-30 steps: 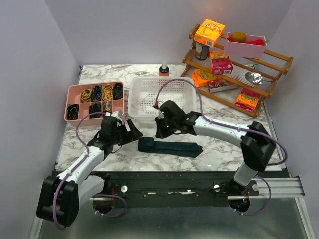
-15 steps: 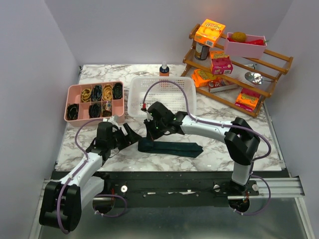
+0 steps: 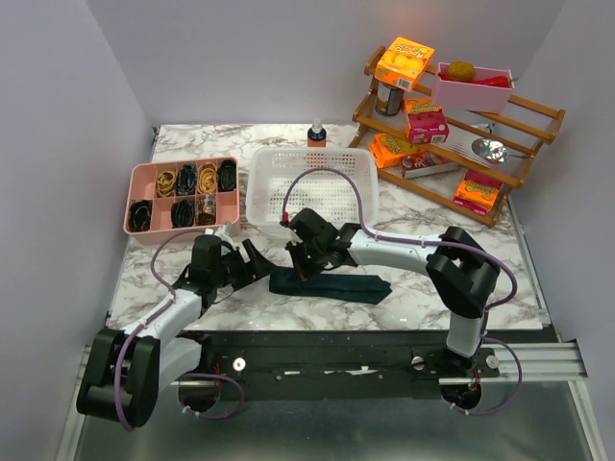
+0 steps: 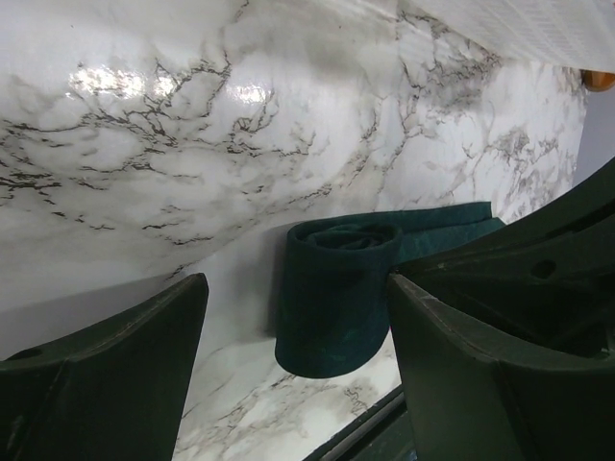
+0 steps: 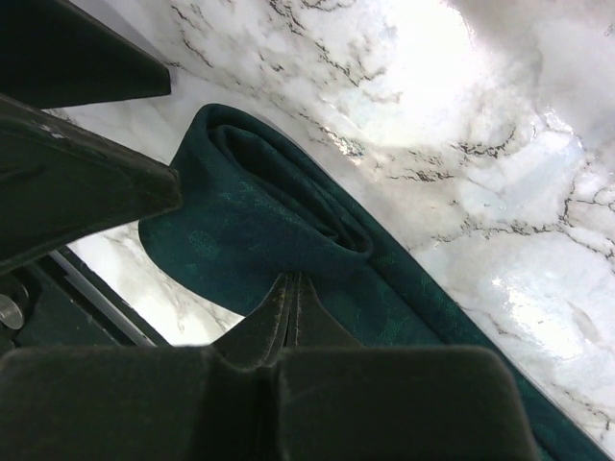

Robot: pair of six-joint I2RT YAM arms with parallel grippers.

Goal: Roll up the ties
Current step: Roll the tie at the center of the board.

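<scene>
The dark teal tie lies flat near the table's front edge, its left end wound into a short roll. My left gripper is open just left of the roll. In the left wrist view the roll lies between and just ahead of the spread fingers, untouched. My right gripper is shut, with its tips resting on top of the tie just right of the roll. The right wrist view shows the closed fingertips against the fabric.
A white basket stands right behind both grippers. A pink divided tray of coiled items is at the back left. A wooden rack with boxes is at the back right, and a small bottle stands behind the basket.
My right gripper swung left and came down onto the tie beside the roll. My left gripper barely moved, staying beside the rolled end.
</scene>
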